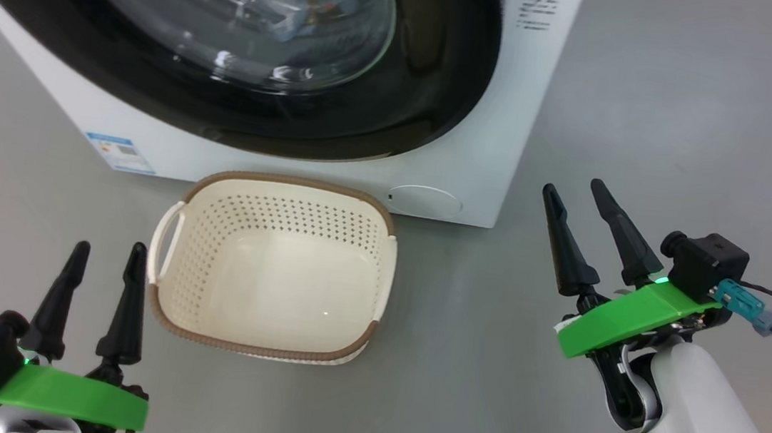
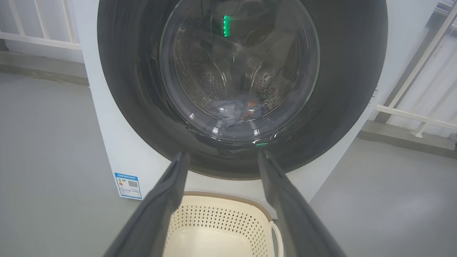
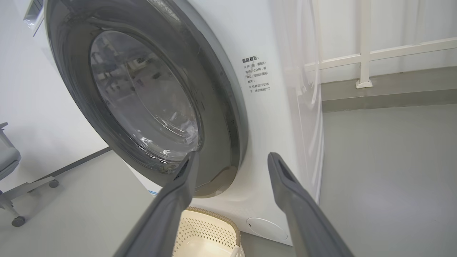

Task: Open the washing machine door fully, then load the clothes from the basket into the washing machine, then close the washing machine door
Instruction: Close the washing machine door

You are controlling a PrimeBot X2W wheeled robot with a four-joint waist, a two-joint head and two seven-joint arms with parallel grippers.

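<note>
The washing machine door (image 1: 247,37) sits at 11 to 12 o'clock in the head view, its black rim lying flush against the white front of the washing machine (image 1: 495,135), so it looks shut. Through the glass, the clothes (image 2: 234,110) lie in a small heap at the drum's 6 o'clock. The basket (image 1: 282,183) stands on the floor just in front of the machine, at the picture's centre, with nothing in it.

The left gripper (image 1: 109,247) hangs at 7 o'clock and the right gripper (image 1: 574,186) at 3 o'clock. Both are spread wide and carry nothing, and both are well apart from the door.

All three steps look complete, and the remaining doubt is the latch. The pictures cannot show whether it has caught, and a door only resting against the gasket could drift open. A confirming push carries its own risk, since a fingertip landing on the bulging glass instead of the rim could skid off. The basket sits near the left gripper's 1 o'clock, so a careless sweep could knock it against the machine.
</note>
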